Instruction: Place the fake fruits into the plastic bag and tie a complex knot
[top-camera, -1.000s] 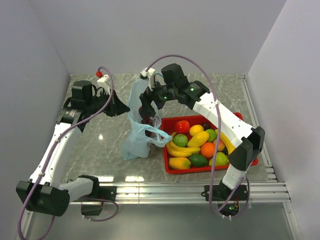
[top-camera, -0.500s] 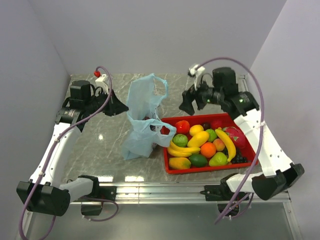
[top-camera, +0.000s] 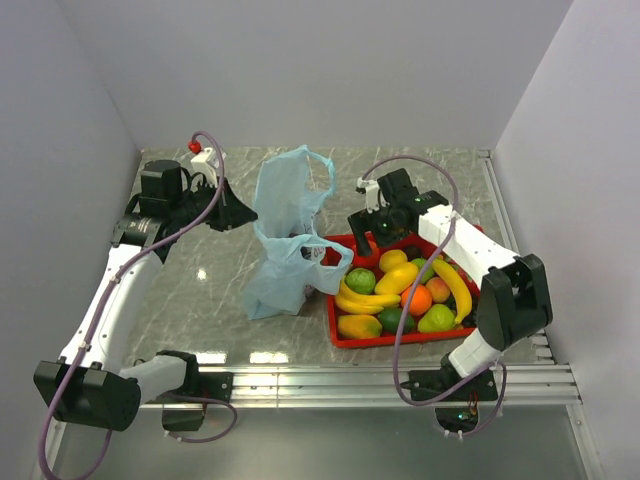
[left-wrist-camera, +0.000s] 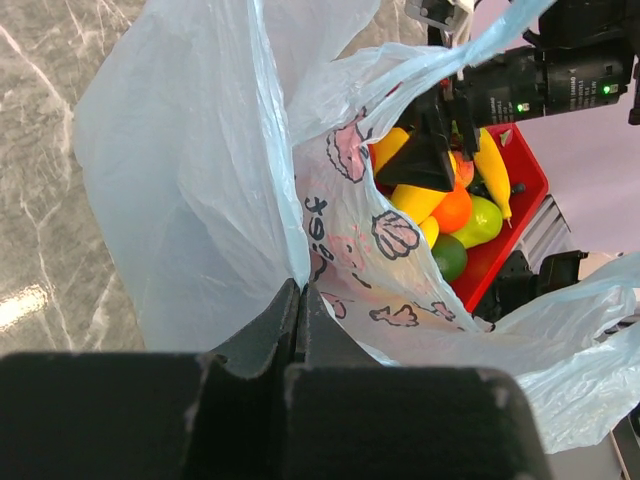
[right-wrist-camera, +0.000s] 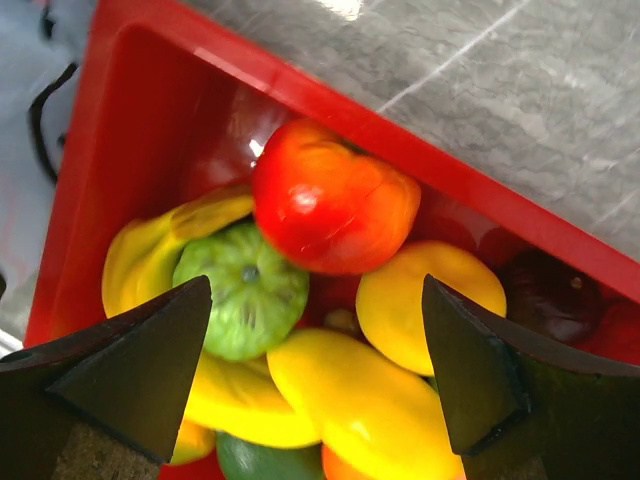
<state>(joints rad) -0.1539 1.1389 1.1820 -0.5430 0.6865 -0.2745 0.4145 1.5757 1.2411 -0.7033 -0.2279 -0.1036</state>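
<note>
The left tool (left-wrist-camera: 300, 296) is pressed fully closed, its 2 dark jaws pinching a fold of the plastic bag (left-wrist-camera: 180, 170) at the bag's 9 o'clock side. The film is thin, crinkled, translucent light blue with pink-and-black cartoon prints. The bag stands near the middle of the grey-veined marble tabletop (top-camera: 200, 275), its mouth sagging open and 1 loop handle (top-camera: 316, 166) standing up at 12 o'clock.

The right tool (right-wrist-camera: 315, 290) is spread wide and grips nothing. Its 2 black wedge-shaped fingers (right-wrist-camera: 150, 370) hang on either side of a glossy, rounded red fruit (right-wrist-camera: 335, 195) without touching it.

The fake fruits (top-camera: 400, 290) lie heaped in a red tray (top-camera: 420, 341) of smooth, hard plastic, just beside the bag at its 3 o'clock. Below the red one sits a ribbed green fruit (right-wrist-camera: 245, 290), touching it, with smooth yellow oval pieces (right-wrist-camera: 430, 300) and curved bananas (top-camera: 365, 300) around them. A dark purple-red fruit lies inside the bag.
</note>
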